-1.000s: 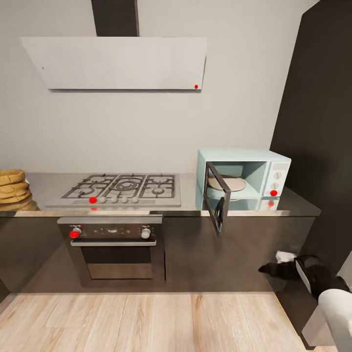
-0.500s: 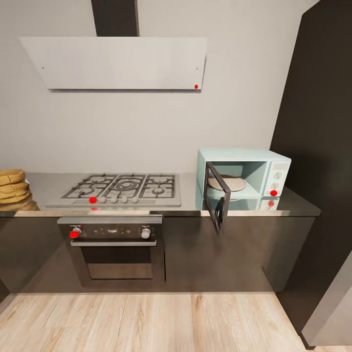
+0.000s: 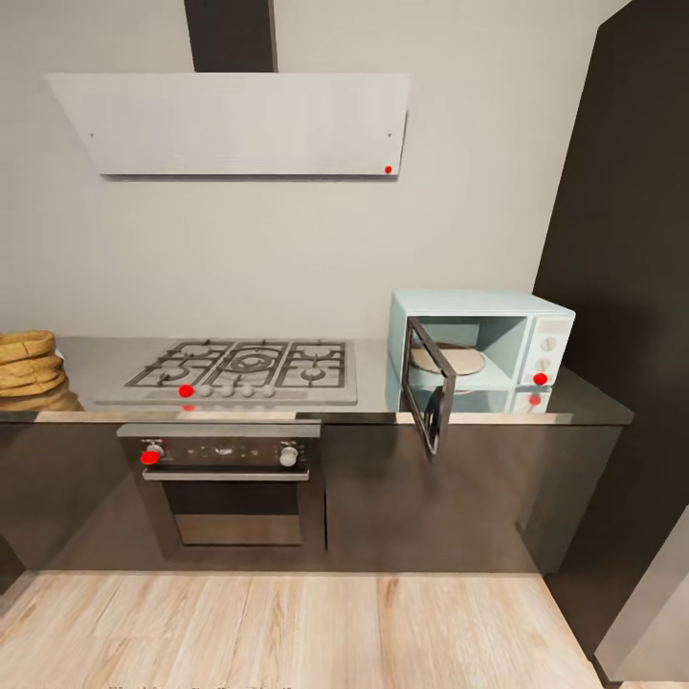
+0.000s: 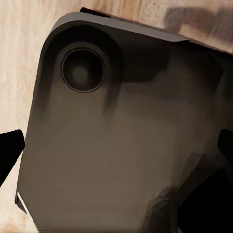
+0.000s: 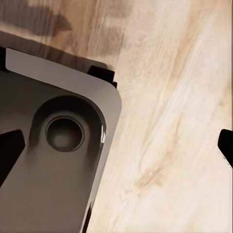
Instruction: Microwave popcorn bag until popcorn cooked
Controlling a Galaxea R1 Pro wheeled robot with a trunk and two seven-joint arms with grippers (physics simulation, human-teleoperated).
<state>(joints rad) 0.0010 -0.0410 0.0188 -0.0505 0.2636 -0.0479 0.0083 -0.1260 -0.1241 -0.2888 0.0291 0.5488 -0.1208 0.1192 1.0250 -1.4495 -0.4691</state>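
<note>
Since a second ago the right arm has dropped from the head view. At far left, the tan burlap popcorn bag (image 3: 27,360) sits on the pale grey countertop (image 3: 96,368); a steel gas hob (image 3: 239,369) lies between it and the open mint-blue microwave (image 3: 483,350). Both wrist cameras face the dark robot base (image 4: 116,145) over pale wooden floor (image 5: 170,121), with finger tips wide apart at the edges.
</note>
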